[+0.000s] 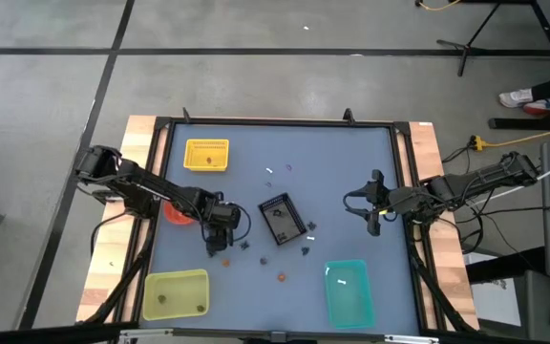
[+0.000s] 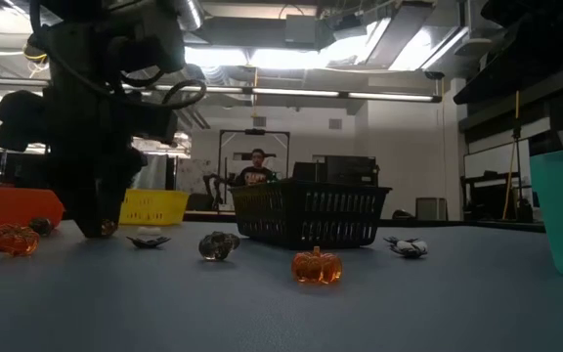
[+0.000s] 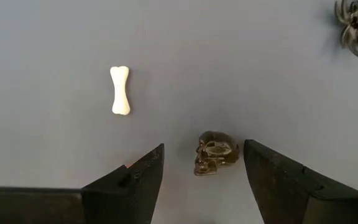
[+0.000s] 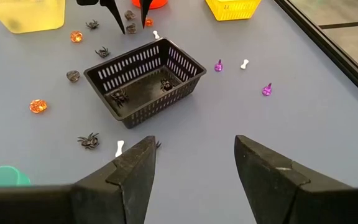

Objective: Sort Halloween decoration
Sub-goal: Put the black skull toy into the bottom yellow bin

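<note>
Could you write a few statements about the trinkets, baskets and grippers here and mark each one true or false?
1. A dark skull lies between the open fingers of the left gripper. True.
2. The black basket is empty. False: two spiders lie in it.
3. The right gripper holds a white bone. False: it is open and empty.
4. A white bone lies on the table near the skull. True.

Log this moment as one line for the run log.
left gripper: open, straddling dark skull | right gripper: open, waiting off to the right of black basket | skull: on table, ungripped
</note>
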Controlling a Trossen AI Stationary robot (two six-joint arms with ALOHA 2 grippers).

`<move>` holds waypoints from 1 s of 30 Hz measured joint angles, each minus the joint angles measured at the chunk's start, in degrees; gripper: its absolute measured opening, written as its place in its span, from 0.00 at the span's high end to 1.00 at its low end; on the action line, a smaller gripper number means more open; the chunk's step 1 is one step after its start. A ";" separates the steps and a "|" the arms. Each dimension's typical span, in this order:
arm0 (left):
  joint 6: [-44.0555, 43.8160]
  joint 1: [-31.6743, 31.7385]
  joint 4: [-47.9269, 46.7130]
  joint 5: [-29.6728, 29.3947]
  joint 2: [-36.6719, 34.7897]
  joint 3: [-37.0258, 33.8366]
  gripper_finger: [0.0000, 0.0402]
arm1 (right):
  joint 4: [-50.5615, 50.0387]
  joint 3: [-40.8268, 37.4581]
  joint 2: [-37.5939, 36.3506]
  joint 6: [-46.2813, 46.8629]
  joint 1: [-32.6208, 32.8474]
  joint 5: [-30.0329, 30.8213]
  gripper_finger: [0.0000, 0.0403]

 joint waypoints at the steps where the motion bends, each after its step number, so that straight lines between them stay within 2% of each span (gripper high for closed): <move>1: 0.00 0.00 0.00 0.00 0.02 0.00 0.49 | -0.01 0.00 -0.01 0.00 0.00 0.00 0.47; 9: 0.00 0.00 0.02 -0.02 0.02 0.00 0.50 | -0.01 0.00 -0.01 0.00 -0.02 0.00 0.47; 21: 0.09 0.00 0.04 -0.02 0.02 0.00 0.65 | -0.01 0.00 -0.01 0.00 -0.02 0.00 0.47; 30: 0.13 0.00 0.04 -0.02 0.02 0.00 0.72 | -0.01 0.00 -0.01 -0.01 -0.02 0.00 0.47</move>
